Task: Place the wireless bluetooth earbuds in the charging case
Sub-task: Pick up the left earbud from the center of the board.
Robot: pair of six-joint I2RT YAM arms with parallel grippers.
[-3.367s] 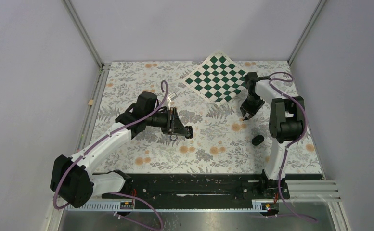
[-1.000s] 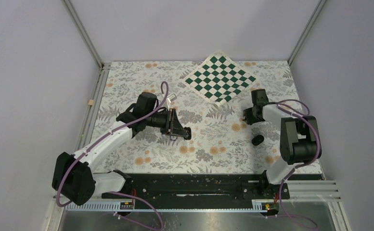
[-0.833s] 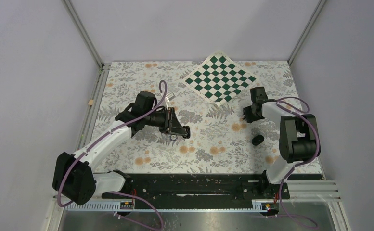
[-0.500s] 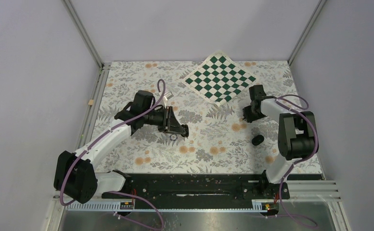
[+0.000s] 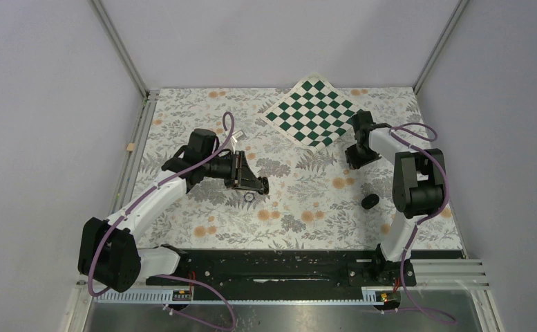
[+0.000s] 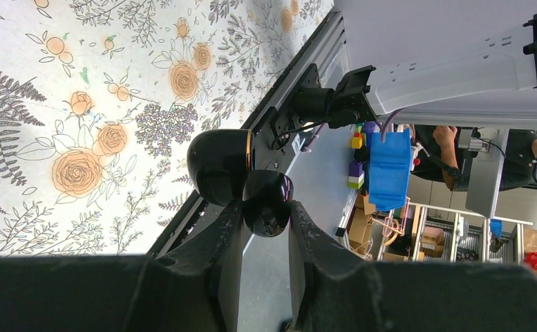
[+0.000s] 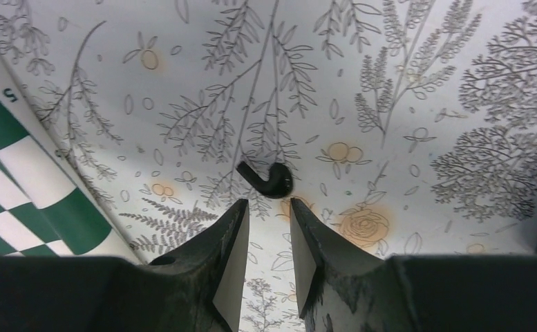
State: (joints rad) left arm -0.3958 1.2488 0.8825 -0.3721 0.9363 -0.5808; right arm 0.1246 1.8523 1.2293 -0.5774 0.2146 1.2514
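Left hand clamps charging case, interior hidden; right hand part-open, empty, near earbud.

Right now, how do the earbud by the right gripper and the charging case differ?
The earbud lies loose on the floral cloth ahead of the open right gripper; the charging case is clamped in the left gripper. The earbud is hook-shaped; the charging case is rounded. Both are glossy black.

Both arms extended
Left gripper pinched on the charging case — right gripper angled down, jaws apart.
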